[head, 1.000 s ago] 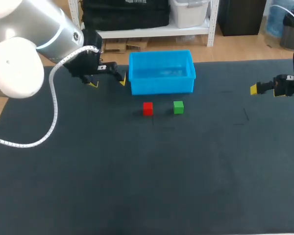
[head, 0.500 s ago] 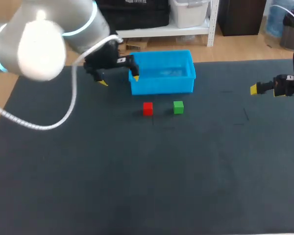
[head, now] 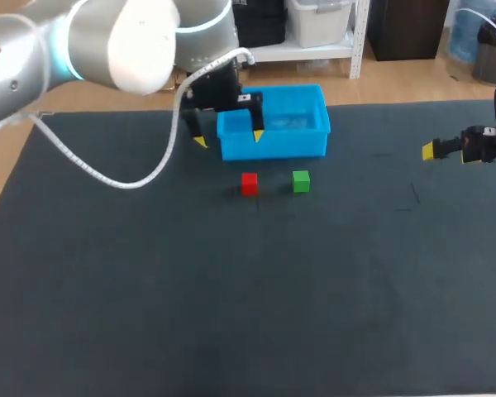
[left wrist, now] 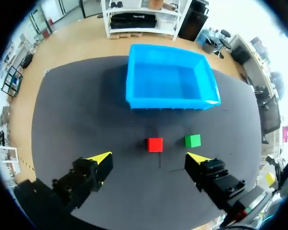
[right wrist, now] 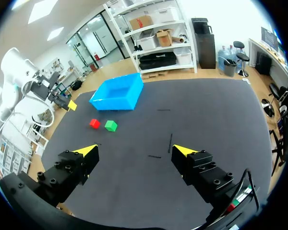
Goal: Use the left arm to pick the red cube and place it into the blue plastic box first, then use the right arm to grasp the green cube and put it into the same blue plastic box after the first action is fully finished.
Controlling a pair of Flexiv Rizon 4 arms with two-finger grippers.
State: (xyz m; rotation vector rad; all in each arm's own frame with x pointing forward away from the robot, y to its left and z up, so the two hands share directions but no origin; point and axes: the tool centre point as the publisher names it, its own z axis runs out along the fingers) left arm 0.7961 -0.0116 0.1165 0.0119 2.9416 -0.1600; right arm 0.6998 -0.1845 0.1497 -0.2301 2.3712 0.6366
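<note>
The red cube and the green cube sit side by side on the dark mat, just in front of the blue plastic box. My left gripper hangs open above the box's front left corner, fingers spread wide. In the left wrist view the red cube lies just ahead of the open left gripper, between its fingers' lines, with the green cube beside it and the box beyond. My right gripper is open, holding nothing, at the far right. From the right gripper, both cubes are far ahead.
The box is hollow with nothing visible inside. A white cable loops from my left arm over the mat's left part. Small faint marks lie on the mat between the cubes and the right gripper.
My left arm has swung rightward from the mat's left side to the box's front left corner, above the cubes. Its fingers stayed open. The right arm and both cubes have not moved.
</note>
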